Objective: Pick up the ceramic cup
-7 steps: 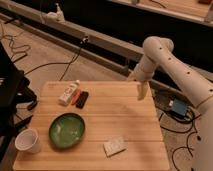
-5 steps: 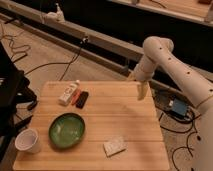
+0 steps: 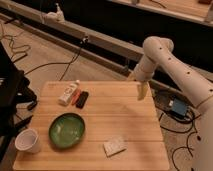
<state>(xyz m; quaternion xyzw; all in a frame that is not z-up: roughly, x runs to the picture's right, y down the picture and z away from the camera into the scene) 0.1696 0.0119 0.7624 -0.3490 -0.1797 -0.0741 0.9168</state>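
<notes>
The white ceramic cup (image 3: 28, 141) stands upright at the near left corner of the wooden table (image 3: 120, 115), just left of the green bowl (image 3: 67, 130). My gripper (image 3: 142, 92) hangs from the white arm (image 3: 165, 55) above the table's far right edge, far from the cup, with nothing seen in it.
A white bottle (image 3: 68, 93), a thin red item and a black bar (image 3: 81, 99) lie at the table's far left. A pale wrapped packet (image 3: 114, 145) lies near the front. Cables (image 3: 60, 62) and a blue box (image 3: 178, 107) are on the floor; a dark cart (image 3: 10, 95) is at left.
</notes>
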